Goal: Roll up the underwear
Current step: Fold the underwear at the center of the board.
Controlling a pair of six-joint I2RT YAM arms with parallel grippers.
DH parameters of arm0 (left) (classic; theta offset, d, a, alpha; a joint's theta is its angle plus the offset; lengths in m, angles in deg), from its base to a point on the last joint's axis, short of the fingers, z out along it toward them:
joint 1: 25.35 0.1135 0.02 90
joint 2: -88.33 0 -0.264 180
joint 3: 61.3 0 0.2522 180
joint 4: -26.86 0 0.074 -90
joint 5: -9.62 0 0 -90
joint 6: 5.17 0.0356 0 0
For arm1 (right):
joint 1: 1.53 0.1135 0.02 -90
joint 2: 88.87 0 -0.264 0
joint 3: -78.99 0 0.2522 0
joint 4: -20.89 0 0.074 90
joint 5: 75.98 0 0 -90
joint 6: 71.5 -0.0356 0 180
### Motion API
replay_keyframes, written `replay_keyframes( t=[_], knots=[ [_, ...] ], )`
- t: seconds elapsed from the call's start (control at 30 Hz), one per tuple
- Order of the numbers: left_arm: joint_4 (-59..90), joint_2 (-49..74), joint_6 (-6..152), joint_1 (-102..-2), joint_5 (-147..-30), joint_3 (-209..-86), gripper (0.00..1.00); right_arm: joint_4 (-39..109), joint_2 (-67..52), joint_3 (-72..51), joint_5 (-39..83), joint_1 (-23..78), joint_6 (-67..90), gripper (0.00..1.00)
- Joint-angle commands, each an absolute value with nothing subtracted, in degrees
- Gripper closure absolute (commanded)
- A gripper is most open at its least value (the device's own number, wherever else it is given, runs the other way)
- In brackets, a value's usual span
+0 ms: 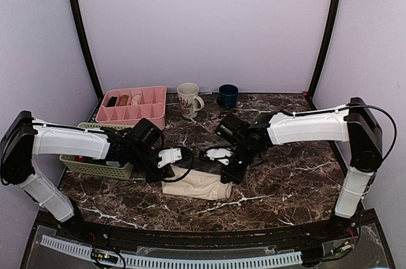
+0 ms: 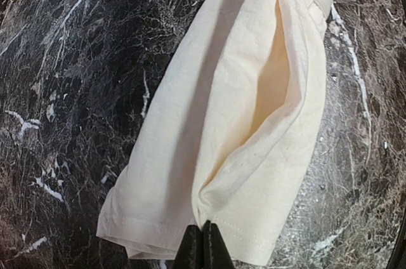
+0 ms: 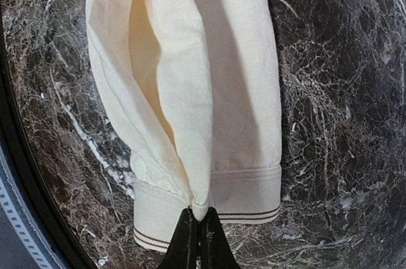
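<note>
Underwear [image 1: 196, 185], one end in left pincer [image 2: 203, 232], other in right pincer [image 3: 198, 214]

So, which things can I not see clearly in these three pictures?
- Top view: the items in the pink tray are too small to name.
- Top view: the green basket is mostly hidden behind the left arm.
- Left wrist view: the upper edge cuts off the underwear; the left gripper covers the pinched hem.
- Right wrist view: the right gripper covers the pinched waistband.
</note>
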State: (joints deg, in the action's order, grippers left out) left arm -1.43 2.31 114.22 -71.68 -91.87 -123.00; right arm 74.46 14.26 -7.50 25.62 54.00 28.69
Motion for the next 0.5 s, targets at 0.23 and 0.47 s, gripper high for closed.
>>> replay_keyframes(
  t=[0.23,0.47],
  knots=[
    [-2.3,-2.0,117.3,-69.9,-92.3,-128.9,1.0,75.7,20.6,-10.0,19.9,53.1,26.3,1.0],
    [-3.6,-8.5,117.1,-68.4,-92.2,-130.3,1.0,75.4,20.6,-9.1,20.5,52.7,25.8,1.0]
  ],
)
